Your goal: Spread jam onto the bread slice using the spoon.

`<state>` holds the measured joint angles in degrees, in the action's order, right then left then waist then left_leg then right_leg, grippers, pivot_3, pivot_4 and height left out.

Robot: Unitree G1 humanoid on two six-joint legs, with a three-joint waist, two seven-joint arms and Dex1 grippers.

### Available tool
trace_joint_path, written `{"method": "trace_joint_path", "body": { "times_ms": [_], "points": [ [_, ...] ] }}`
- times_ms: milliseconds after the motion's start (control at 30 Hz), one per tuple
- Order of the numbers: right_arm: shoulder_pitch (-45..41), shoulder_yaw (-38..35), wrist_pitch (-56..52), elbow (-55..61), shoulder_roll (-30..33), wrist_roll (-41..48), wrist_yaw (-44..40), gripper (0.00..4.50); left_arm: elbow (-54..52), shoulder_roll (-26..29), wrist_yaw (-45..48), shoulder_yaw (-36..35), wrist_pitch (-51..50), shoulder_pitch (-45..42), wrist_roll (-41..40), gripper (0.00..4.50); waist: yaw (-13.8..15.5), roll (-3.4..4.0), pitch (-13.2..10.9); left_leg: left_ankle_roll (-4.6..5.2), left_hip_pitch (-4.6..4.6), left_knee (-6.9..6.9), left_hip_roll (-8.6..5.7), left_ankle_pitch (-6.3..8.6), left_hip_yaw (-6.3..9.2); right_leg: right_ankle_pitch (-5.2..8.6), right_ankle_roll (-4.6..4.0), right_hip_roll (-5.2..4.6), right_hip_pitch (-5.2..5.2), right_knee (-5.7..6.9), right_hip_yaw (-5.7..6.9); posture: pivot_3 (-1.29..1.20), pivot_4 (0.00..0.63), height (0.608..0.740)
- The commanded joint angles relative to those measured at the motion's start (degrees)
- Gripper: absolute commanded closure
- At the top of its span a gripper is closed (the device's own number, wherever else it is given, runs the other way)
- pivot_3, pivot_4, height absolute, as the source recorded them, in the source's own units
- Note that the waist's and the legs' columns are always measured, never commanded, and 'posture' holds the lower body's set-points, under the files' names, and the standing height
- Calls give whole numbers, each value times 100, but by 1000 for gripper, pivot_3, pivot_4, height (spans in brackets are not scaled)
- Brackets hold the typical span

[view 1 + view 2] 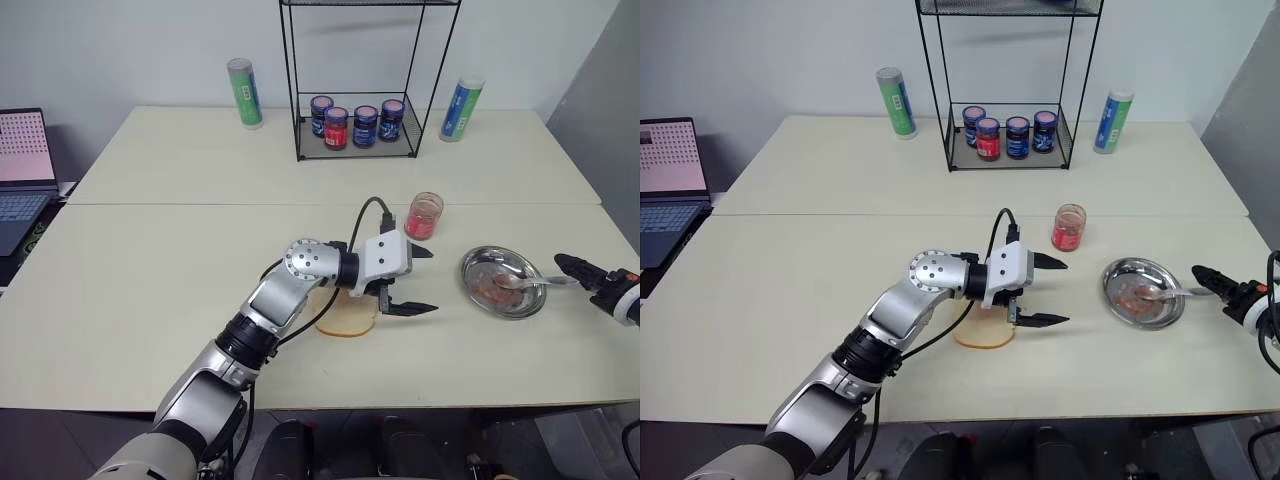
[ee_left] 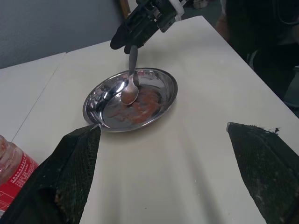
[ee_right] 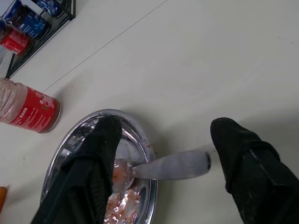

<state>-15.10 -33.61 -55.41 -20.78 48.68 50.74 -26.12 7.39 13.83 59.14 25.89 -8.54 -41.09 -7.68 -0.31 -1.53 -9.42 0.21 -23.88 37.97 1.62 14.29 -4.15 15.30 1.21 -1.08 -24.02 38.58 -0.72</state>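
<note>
Spoon (image 1: pixel 525 281) resting in steel dish (image 1: pixel 478 262), both claws open and empty.
Right claw (image 1: pixel 568 264) straddles its handle; a careless closing could flick jam (image 2: pixel 140 105) onto the counter (image 1: pixel 150 290), while left claw (image 1: pixel 415 280) hovers over the bread slice (image 1: pixel 345 318).

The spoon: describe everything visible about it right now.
The spoon is small, silvery metal with a thin handle. Its bowl lies inside the round steel dish, smeared with reddish jam like the dish floor. The handle slants up over the dish rim toward the right gripper, whose black fingers stand open on either side of it, apparently not clamping it. It sits right of the jam jar and the bread slice.
</note>
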Motion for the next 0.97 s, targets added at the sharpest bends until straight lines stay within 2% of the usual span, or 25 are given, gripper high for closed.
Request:
{"method": "trace_joint_path", "body": {
  "times_ms": [33, 200, 333, 433, 533, 667, 800, 967],
  "points": [
    [-90, -223, -13, 89, 54, -15, -106, 46, -171, -20, -43, -149, 11, -23, -6, 0, 0, 0, 0, 0, 0, 0, 0, 0, 0, 0, 0, 0, 0, 0, 0, 0, 150, 740],
    [-29, -230, 107, 85, 138, -172, -129, 46, -133, -31, -38, -175, 24, -45, 12, 0, 0, 0, 0, 0, 0, 0, 0, 0, 0, -3, -5, 0, 0, 0, 0, 0, 150, 740],
    [70, 42, 1078, 205, 421, -1205, 209, 46, -192, 99, -78, -342, -83, -26, -43, 0, 3, 3, 1, 0, 0, 1, -1, 0, -1, -3, -5, 0, 0, 0, 0, 0, 150, 740],
    [57, 336, 1352, 919, 629, -1545, -27, 46, -427, 403, -128, -928, -643, -22, -444, 0, -46, 9, 0, 0, 0, 1, -1, 0, -4, 5, 8, 0, -4, 4, -5, 0, 150, 740],
    [43, 731, 1350, 1874, 807, -1583, -489, 46, -719, 988, -19, -1478, -1210, 43, -779, 0, -165, 10, 0, -1, 7, 0, 8, -1, 0, 10, 18, 5, -7, 20, -6, 0, 150, 740],
    [-63, 1121, 767, 3093, 939, -950, -1232, 46, -1171, 2043, 294, -2032, -1994, 373, -1155, 0, -203, 10, 0, -3, 17, -1, 9, -2, 49, 11, 18, 14, -5, 28, -11, 0, 150, 740],
    [439, 1498, 398, 4347, 1293, -354, -2307, 46, -1509, 3081, 578, -2620, -2515, 841, -1436, 0, -133, 8, -7, -5, 11, -2, 9, -2, 69, 11, 14, 12, -4, 28, 12, 0, 150, 740],
    [650, 1746, 448, 4528, 1367, -504, -2566, 46, -1796, 3783, 740, -3094, -2816, 1294, -1756, 0, -30, -18, -20, -5, 0, 11, -9, -2, 73, 11, 13, -16, 4, 15, 31, 0, 150, 740]
  ]
}}
